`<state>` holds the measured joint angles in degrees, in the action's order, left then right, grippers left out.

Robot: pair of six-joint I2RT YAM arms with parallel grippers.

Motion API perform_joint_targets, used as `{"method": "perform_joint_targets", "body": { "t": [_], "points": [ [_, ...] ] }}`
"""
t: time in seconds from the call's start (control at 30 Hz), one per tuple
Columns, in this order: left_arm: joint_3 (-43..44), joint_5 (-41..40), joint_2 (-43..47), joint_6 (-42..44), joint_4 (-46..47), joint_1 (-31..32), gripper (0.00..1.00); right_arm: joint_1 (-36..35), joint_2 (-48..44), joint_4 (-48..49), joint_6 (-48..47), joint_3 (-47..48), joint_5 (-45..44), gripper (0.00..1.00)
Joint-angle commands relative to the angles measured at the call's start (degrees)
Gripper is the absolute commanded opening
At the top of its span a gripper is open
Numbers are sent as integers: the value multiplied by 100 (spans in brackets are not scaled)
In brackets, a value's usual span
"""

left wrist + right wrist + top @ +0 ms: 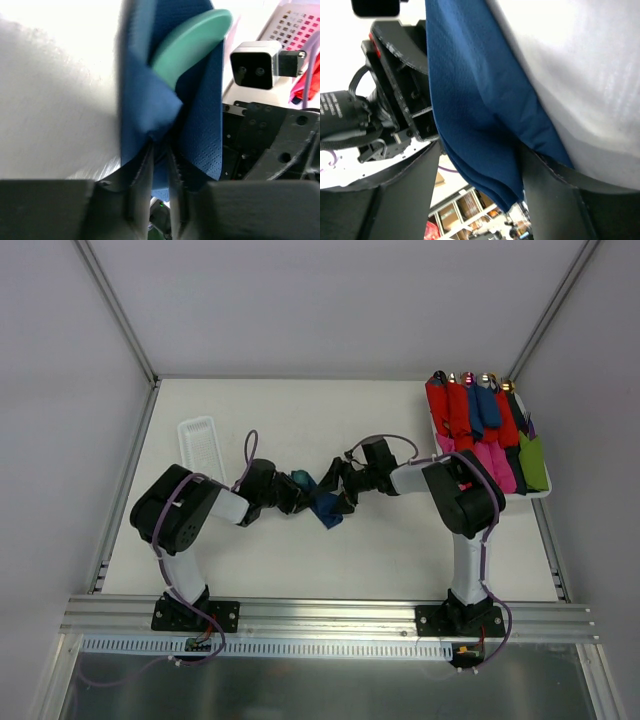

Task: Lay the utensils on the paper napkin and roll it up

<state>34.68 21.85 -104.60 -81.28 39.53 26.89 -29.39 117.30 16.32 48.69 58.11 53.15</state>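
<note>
Paper napkin (327, 508): navy and bunched up, between the two arms at the middle of the tabletop (400, 560).
White tray (202, 445): far left of the tabletop, well apart from the napkin.
Left tool (160, 160): jaws nearly together, but no fold of the napkin is nipped between them.
Utensil (192, 42): one rounded teal end pokes out of the napkin's folds, just beyond the left tool's jaws.
Right tool (481, 150): jaws spread wide either side of the napkin, sitting loose with no squeeze on it.
Basket (538, 494): far right edge, packed with red, pink, blue and green rolled bundles (475, 420).
</note>
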Motion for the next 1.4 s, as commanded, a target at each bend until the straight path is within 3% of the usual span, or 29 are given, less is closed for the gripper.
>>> {"method": "perform_joint_targets", "body": {
  "t": [0.0, 0.17, 0.33, 0.53, 0.67, 0.8, 1.0, 1.37],
  "points": [
    [74, -532, 395, 339, -760, -123, 20, 21, 707, -1438, 97, -414, -718, 75],
    [233, -567, 992, 446, -1280, -176, 30, 12, 707, -1526, -8, -379, -762, 81],
    [408, -559, 1407, 647, -1833, -413, 31, 12, 681, -1517, -96, -362, -797, 83],
    [1181, -173, 1127, 1236, -2309, -712, 24, 12, 628, -1500, -254, -326, -823, 84],
    [2338, 433, 250, 1632, -2783, -703, 17, 12, 637, -1500, -289, -318, -858, 84],
    [2746, 803, -139, 1807, -2942, -580, 9, 12, 663, -1509, -307, -274, -841, 84],
    [2562, 1304, -158, 1983, -3074, -449, 2, 12, 645, -1517, -377, -204, -806, 83],
    [2237, 1946, -377, 2388, -3434, -281, 0, 12, 672, -1771, -588, -80, -806, 83]
  ]
}}
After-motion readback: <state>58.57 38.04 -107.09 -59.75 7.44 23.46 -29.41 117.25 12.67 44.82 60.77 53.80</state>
